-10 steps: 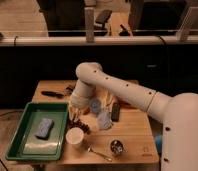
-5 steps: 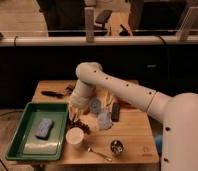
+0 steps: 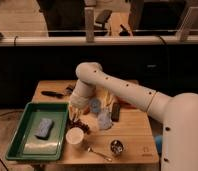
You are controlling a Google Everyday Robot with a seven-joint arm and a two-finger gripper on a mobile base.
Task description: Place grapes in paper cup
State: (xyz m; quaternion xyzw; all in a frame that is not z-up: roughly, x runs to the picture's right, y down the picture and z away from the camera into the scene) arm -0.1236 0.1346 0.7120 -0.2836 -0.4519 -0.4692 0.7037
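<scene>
The white paper cup (image 3: 74, 136) stands upright near the front edge of the wooden table (image 3: 134, 137), just right of the green tray. The dark reddish-purple grapes (image 3: 80, 123) show just above the cup's rim, at the tip of my arm. My gripper (image 3: 78, 117) reaches down from the white arm (image 3: 117, 90) and sits right at the grapes, directly behind and above the cup. The arm hides little of the gripper.
A green tray (image 3: 22, 145) with a blue sponge (image 3: 43, 127) lies at the left. Two bluish translucent cups (image 3: 104, 120) stand to the right of the gripper. A small metal bowl (image 3: 116, 147) and a spoon (image 3: 96, 151) lie in front. A black brush (image 3: 54, 93) lies at the back left.
</scene>
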